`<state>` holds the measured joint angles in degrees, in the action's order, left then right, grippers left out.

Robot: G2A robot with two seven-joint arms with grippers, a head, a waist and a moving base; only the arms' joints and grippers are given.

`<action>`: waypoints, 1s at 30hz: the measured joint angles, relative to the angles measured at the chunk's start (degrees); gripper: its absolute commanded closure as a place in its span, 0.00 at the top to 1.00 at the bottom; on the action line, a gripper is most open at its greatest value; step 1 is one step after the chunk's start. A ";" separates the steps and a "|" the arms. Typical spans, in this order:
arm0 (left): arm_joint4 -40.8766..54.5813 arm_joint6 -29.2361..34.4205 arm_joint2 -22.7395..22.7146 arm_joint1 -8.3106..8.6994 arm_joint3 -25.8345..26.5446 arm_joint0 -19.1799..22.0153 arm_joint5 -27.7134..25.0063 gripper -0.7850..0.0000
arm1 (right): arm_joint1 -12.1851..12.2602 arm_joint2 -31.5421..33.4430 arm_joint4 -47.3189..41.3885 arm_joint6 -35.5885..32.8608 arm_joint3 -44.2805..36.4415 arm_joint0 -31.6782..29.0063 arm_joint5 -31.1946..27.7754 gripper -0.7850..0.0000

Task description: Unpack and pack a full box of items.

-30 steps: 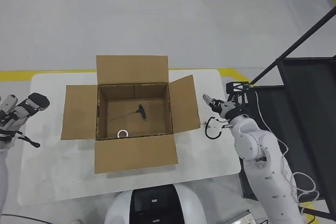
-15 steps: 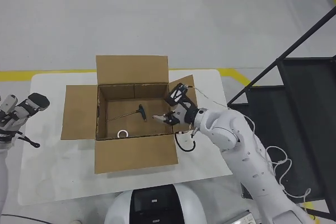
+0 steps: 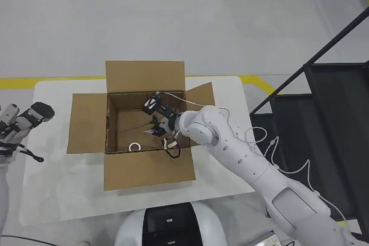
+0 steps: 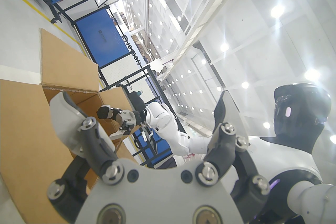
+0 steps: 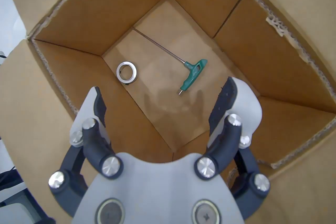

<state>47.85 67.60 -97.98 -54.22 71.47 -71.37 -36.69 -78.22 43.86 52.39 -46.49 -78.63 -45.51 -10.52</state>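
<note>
Hovering over box (image 3: 147, 169) centre: right hand (image 3: 155, 127), spread apart | T-handle wrench (image 5: 193, 72) on box floor just below it, shaft running frame-left | left hand (image 3: 24, 120), also apart, far off at left edge of counter (image 3: 49, 184) | right nearer

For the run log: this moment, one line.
right pincer open above box | box holds T-handle wrench, metal ring | left pincer open, table edge
</note>
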 measured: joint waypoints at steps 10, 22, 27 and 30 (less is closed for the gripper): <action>0.00 0.00 0.00 0.00 0.00 0.00 0.00 1.00 | -4.00 -5.83 -1.46 1.14 9.82 5.81 4.94 1.00; 0.00 0.00 0.00 0.00 0.00 0.00 0.00 1.00 | -4.53 -5.67 -3.35 1.25 12.79 6.81 4.21 1.00; 0.00 0.00 0.00 0.00 0.00 0.00 0.00 1.00 | -4.54 -5.67 -3.35 1.25 12.79 6.81 4.21 1.00; 0.00 0.00 0.00 0.00 0.00 0.00 0.00 1.00 | -4.84 -6.40 -3.20 1.44 13.39 6.33 4.43 1.00</action>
<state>47.85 67.60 -97.98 -54.22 71.47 -71.37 -36.69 -83.07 37.45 49.19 -45.05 -65.24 -39.19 -6.08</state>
